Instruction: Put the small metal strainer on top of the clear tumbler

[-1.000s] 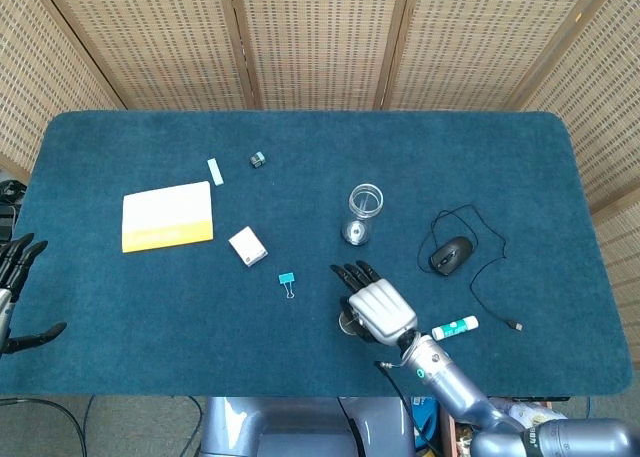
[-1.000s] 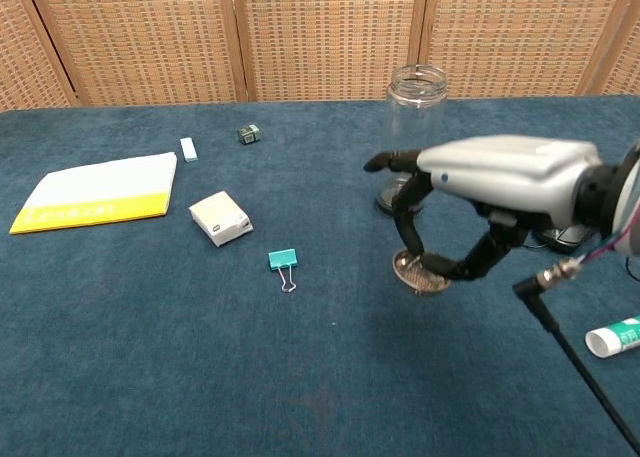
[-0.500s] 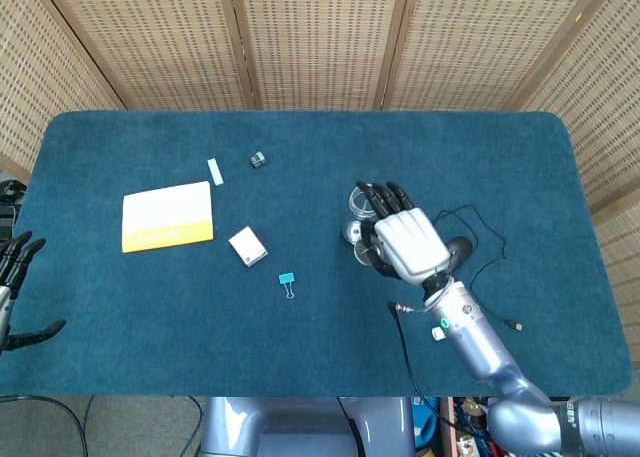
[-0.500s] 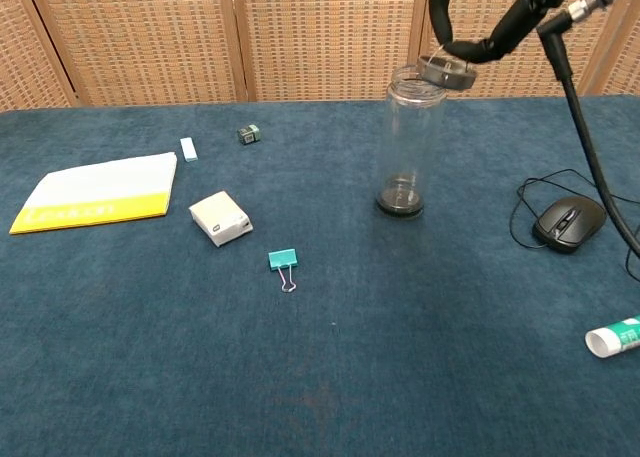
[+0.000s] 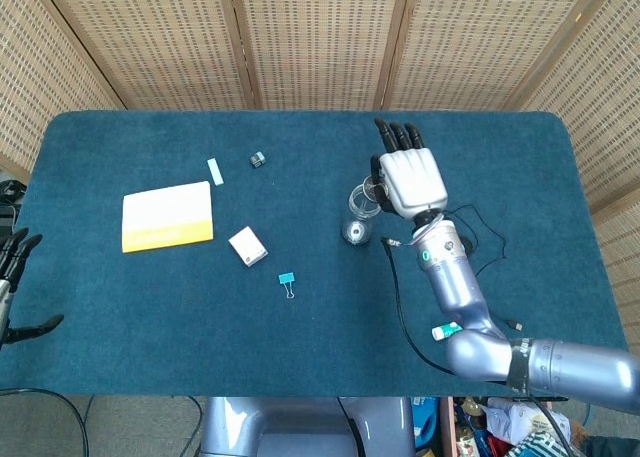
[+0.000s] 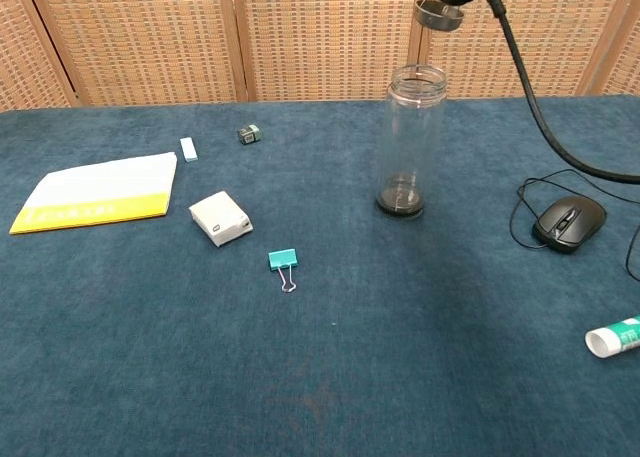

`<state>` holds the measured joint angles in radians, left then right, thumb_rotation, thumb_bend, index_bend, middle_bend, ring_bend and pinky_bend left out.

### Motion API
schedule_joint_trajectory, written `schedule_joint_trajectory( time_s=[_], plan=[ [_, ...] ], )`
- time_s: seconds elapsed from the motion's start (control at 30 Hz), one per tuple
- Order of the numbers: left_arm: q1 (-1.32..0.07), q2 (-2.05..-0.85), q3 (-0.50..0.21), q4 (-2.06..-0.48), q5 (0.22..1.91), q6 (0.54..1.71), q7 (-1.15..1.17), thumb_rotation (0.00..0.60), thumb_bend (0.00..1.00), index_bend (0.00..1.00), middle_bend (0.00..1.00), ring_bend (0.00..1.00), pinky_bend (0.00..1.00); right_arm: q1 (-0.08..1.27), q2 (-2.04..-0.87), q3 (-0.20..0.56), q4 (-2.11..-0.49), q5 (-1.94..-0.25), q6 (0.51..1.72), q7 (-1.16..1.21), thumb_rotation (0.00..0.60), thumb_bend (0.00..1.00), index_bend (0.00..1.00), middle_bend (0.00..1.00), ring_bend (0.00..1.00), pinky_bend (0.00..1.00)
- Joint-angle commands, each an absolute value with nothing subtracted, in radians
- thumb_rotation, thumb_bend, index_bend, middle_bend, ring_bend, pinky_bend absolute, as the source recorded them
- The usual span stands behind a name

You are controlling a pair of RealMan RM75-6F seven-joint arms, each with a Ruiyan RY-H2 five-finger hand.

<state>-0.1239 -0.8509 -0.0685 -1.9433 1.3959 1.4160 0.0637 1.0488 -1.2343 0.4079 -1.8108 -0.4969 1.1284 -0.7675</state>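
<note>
Chest view shows the change plainly: 1 second ago the right hand (image 5: 407, 180) was low over the table (image 5: 120, 317) with the small metal strainer (image 6: 438, 14) pinched just above the cloth; half a second ago it was level with the rim of the clear tumbler (image 6: 407, 142); now the strainer hangs above the mouth and slightly to the right of it, not touching. Only dark fingertips clamped on the strainer's rim show at the top edge here. By my judgement the lift is done and what remains is a small shift left, then a straight descent onto the rim.

Going left to right for room: the left hand (image 5: 15, 277) hangs off the table's left edge, fingers apart, holding nothing. The yellow-and-white booklet (image 6: 95, 192), the white box (image 6: 221, 218) and the teal binder clip (image 6: 284, 262) lie well apart from the tumbler. Around the tumbler the cloth is bare. To its right sit the mouse (image 6: 568, 222) with its cable, and a tube (image 6: 615, 336) near the right edge, neither in the descent path.
</note>
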Motion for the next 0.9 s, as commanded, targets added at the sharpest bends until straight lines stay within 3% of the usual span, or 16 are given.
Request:
schedule_joint_trajectory(
  time_s=[0.03, 0.9],
  plan=[
    [-0.127, -0.852, -0.072, -1.94, 1.384, 1.41, 0.063, 0.6, 0.08, 0.0, 0.0, 0.0, 0.0, 1.064, -1.258, 0.395, -1.78, -0.48, 1.131, -0.772, 0.6, 0.62, 0.7, 0.0, 0.0, 0.0],
    [-0.135, -0.848, -0.077, -1.935, 1.371, 1.399, 0.053, 0.6, 0.08, 0.0, 0.0, 0.0, 0.0, 1.126, -1.374, 0.339, -1.689, -0.425, 1.178, -0.829, 0.6, 0.62, 0.7, 0.0, 0.0, 0.0]
  ],
)
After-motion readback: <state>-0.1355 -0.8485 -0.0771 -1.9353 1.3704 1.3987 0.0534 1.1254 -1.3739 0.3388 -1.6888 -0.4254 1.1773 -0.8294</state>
